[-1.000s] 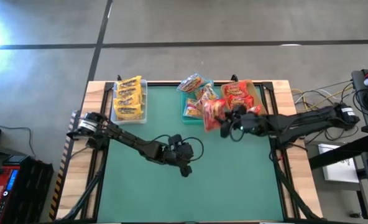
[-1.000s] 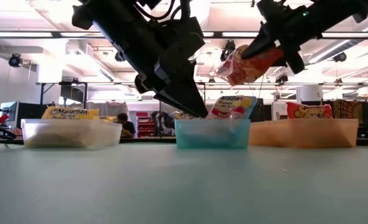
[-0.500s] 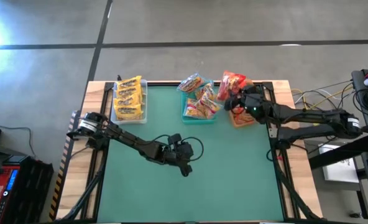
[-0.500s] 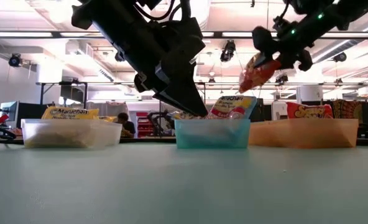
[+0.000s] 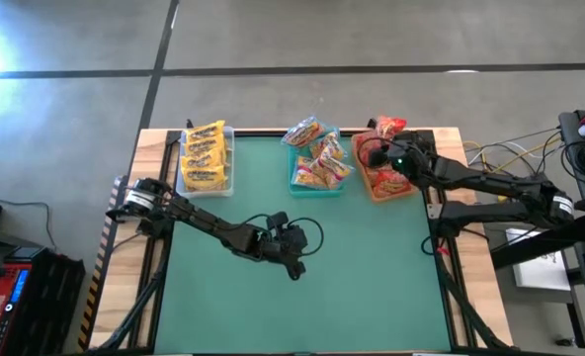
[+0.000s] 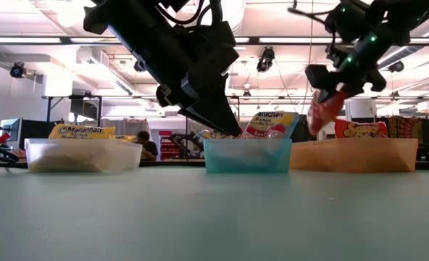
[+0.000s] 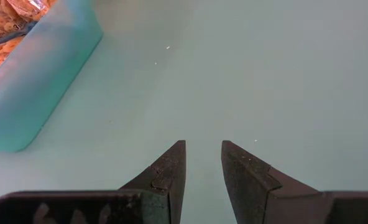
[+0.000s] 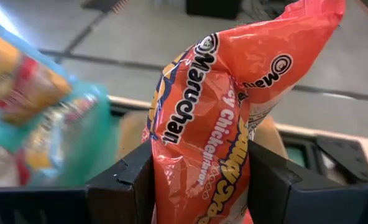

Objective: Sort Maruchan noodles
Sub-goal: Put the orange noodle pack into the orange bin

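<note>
One red Maruchan packet (image 8: 215, 118) is clamped between the fingers of the right gripper (image 5: 379, 151), which hangs above the tan bin (image 6: 359, 155) at the table's far right; more red packets (image 5: 395, 181) lie inside that bin. Teal bin (image 5: 304, 183), just beside it at the far middle, holds multicoloured packets (image 5: 317, 153) heaped above its rim. Clear bin (image 5: 206, 185), far left, holds a stack of yellow packets (image 5: 204, 150). Left gripper (image 7: 202, 165) hovers over the bare green table (image 5: 372, 277) near its middle, fingers a narrow gap apart and holding nothing, the teal bin's wall close ahead.
</note>
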{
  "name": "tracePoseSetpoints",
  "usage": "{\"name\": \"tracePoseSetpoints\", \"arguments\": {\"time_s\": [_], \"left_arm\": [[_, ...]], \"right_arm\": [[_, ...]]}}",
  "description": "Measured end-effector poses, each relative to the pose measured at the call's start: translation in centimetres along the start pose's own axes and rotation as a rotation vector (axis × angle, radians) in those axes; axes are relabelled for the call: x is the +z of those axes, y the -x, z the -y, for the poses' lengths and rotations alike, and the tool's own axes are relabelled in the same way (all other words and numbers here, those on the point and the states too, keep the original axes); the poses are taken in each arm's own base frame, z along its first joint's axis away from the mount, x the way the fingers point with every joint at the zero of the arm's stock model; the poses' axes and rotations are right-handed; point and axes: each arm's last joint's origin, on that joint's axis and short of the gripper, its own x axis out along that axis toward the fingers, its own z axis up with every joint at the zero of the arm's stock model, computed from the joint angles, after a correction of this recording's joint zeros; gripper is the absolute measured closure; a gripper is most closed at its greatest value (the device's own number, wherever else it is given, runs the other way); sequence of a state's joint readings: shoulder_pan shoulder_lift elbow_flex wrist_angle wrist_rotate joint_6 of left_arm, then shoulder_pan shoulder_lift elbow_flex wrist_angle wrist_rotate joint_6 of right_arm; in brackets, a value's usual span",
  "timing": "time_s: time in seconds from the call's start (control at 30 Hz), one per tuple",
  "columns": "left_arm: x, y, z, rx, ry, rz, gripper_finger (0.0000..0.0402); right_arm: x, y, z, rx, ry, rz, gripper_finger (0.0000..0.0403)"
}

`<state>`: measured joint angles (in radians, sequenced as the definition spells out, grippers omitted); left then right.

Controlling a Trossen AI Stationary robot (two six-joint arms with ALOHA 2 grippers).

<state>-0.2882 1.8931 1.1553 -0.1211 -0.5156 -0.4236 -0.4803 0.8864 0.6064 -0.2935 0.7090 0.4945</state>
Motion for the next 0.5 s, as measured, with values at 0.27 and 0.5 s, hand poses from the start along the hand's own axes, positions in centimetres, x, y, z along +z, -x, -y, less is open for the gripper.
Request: {"name": "tracePoseSetpoints", "arguments": {"time_s": [0.27, 0.5], "left_arm": [[0.02, -0.02, -0.04, 0.001, 0.001, 0.001, 0.0315], [0.02, -0.04, -0.04, 0.002, 0.002, 0.001, 0.0315]], "right_arm": [[-0.84, -0.09, 0.48, -0.006, 0.048, -0.090, 0.0225], [-0.94, -0.07, 0.27, 0.068, 0.077, -0.128, 0.0225]]}}
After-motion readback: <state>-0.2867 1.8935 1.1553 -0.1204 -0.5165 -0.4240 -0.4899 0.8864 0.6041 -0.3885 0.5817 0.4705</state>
